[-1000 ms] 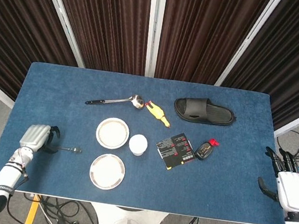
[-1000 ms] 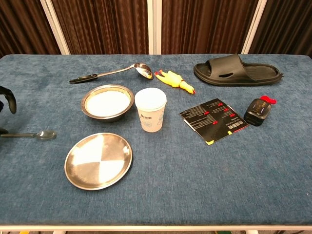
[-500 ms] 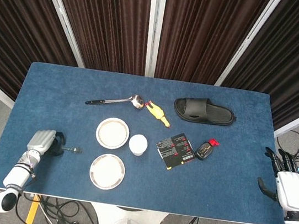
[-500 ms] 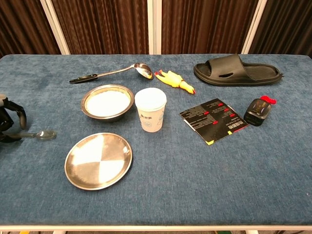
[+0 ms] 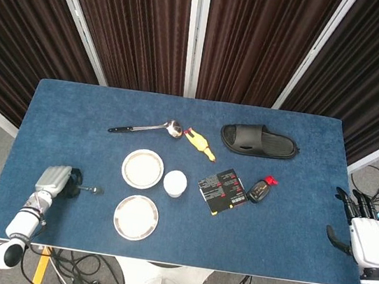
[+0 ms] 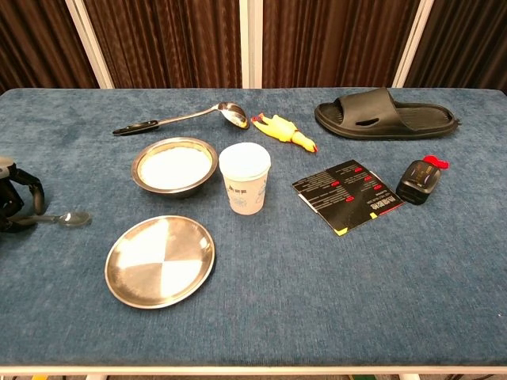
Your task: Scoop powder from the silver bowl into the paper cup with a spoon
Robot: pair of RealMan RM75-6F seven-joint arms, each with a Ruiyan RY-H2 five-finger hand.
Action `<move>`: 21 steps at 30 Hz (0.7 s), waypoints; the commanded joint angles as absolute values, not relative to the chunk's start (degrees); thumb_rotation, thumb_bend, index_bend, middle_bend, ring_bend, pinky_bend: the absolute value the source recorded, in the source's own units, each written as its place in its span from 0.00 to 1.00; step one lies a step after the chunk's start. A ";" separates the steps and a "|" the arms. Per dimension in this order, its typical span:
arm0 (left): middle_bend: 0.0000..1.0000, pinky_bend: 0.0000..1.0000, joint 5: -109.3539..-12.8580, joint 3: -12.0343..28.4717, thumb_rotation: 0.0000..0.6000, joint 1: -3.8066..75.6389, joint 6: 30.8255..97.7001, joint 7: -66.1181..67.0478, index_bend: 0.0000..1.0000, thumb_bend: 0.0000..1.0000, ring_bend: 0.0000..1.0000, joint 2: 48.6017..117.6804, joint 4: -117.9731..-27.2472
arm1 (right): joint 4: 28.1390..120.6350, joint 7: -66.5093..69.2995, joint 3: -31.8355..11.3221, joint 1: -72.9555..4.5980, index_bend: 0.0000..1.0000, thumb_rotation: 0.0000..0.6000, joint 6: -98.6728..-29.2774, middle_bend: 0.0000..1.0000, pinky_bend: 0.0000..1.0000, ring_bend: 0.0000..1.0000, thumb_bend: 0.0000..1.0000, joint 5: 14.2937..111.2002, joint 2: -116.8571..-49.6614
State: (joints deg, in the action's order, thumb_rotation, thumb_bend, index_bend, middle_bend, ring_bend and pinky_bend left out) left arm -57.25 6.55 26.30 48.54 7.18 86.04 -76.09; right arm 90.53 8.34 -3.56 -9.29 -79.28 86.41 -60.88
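Note:
The silver bowl (image 5: pixel 142 169) (image 6: pixel 174 165) holds white powder, and the white paper cup (image 5: pixel 175 182) (image 6: pixel 245 178) stands upright just to its right. A small spoon (image 5: pixel 89 189) (image 6: pixel 66 218) lies flat on the blue table, left of the bowl. My left hand (image 5: pixel 55 180) (image 6: pixel 16 203) sits at the handle end, its fingers curled around the handle. My right hand (image 5: pixel 367 238) rests at the table's right edge, far from everything, with its fingers apart and nothing in it. The chest view does not show it.
An empty steel plate (image 5: pixel 136 217) (image 6: pixel 160 260) lies in front of the bowl. Behind it are a ladle (image 6: pixel 182 118) and a yellow rubber chicken (image 6: pixel 283 131). A black slipper (image 6: pixel 384 112), a black booklet (image 6: pixel 350 195) and a small red-capped bottle (image 6: pixel 419 180) occupy the right half.
My left hand moved right along the table onto the spoon's handle and curled its fingers around it. The spoon stays flat on the table. The right hand has not moved.

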 commanded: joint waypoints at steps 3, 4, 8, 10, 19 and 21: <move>0.97 1.00 -57.04 6.14 1.00 26.22 48.89 7.55 0.57 0.39 0.94 86.19 -75.96 | 90.63 8.31 -3.48 -9.27 0.05 1.00 -79.23 0.20 0.04 0.00 0.28 86.39 -60.85; 0.97 1.00 -56.98 6.05 1.00 26.23 48.83 7.61 0.57 0.39 0.94 86.20 -75.91 | 90.64 8.31 -3.45 -9.26 0.05 1.00 -79.20 0.20 0.04 0.00 0.28 86.39 -60.87; 0.97 1.00 -56.69 5.94 1.00 26.32 49.10 8.01 0.58 0.41 0.94 86.47 -75.38 | 90.77 8.29 -3.41 -9.25 0.05 1.00 -79.23 0.20 0.04 0.00 0.28 86.47 -60.82; 0.97 1.00 -56.60 6.03 1.00 26.29 49.15 7.73 0.60 0.42 0.94 86.57 -75.34 | 90.83 8.26 -3.42 -9.22 0.05 1.00 -79.30 0.20 0.04 0.00 0.28 86.45 -60.75; 0.98 1.00 -57.90 6.32 1.00 26.51 49.80 7.00 0.63 0.48 0.95 85.10 -76.92 | 91.01 8.36 -3.34 -8.93 0.05 1.00 -79.78 0.20 0.04 0.00 0.28 86.61 -60.53; 0.98 1.00 -58.28 6.79 1.00 26.98 49.84 7.05 0.63 0.48 0.95 84.05 -78.07 | 91.05 8.37 -3.38 -8.92 0.05 1.00 -79.91 0.20 0.04 0.00 0.28 86.71 -60.41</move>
